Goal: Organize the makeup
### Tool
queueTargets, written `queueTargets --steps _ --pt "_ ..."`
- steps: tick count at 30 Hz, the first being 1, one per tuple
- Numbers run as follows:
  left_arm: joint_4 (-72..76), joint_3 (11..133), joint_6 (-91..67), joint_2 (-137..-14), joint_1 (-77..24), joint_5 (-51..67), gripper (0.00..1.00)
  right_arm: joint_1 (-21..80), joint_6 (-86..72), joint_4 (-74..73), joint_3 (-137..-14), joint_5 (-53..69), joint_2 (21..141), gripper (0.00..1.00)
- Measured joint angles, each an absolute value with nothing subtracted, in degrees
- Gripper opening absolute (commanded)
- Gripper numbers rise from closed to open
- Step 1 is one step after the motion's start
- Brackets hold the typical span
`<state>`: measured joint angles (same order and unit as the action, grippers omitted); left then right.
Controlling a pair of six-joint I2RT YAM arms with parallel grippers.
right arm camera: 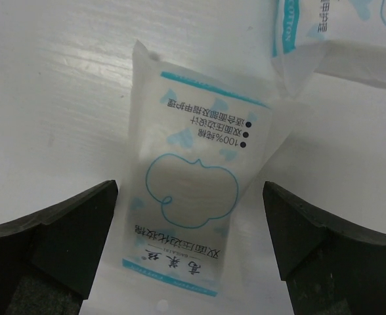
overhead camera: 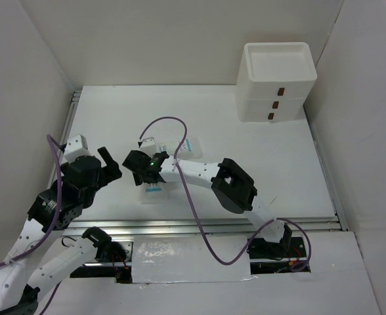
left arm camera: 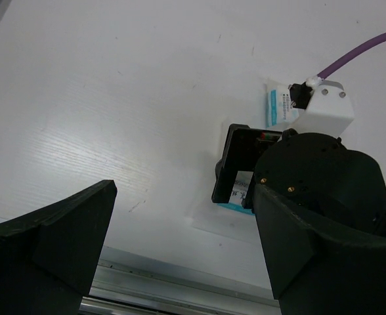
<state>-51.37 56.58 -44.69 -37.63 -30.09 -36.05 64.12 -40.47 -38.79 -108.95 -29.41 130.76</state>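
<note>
White table (overhead camera: 114, 118) — right gripper (right arm camera: 190, 197) spread astride a sachet (right arm camera: 186, 151); left gripper (left arm camera: 183, 197) spread, hovering.

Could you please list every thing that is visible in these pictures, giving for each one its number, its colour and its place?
sachets: two, white with blue print, near the middle of the table; one lies between the right fingers, the other lies just beyond it
drawer unit: one, white, stacked, at the far right corner of the table
table: one, white, under everything
cables: two seen, purple, one along each arm
left fingers: two, black, open and holding nothing, over the left side of the table
right fingers: two, black, open, one on each side of the nearer sachet
</note>
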Motion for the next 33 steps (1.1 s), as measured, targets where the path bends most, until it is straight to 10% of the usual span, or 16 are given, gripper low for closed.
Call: queueTargets --steps 6,9,12,24,33 --pt "-51.3 56.6 -43.8 -37.6 -30.1 -35.9 0.99 64.1 -40.4 -38.7 -106.0 -26.8 130.9 0.94" --pt "-51.3 56.6 -43.7 -37.6 -30.1 -35.8 0.99 64.1 -39.9 -37.6 -104.8 -25.4 131.0 0.62" --pt "-51.3 56.6 -43.7 -37.4 -30.1 -35.7 0.99 64.1 -38.9 -32.8 -100.0 -23.8 128.7 0.57" --pt "-50.9 56.6 -43.7 -36.7 -30.1 -35.7 1.0 60.1 -29.5 -29.8 -95.4 -19.0 105.8 0.59" --pt "-50.9 56.6 -43.7 -35.8 -30.1 -35.7 0.99 21.0 -14.3 -23.6 -114.8 -10.1 99.2 0.6"
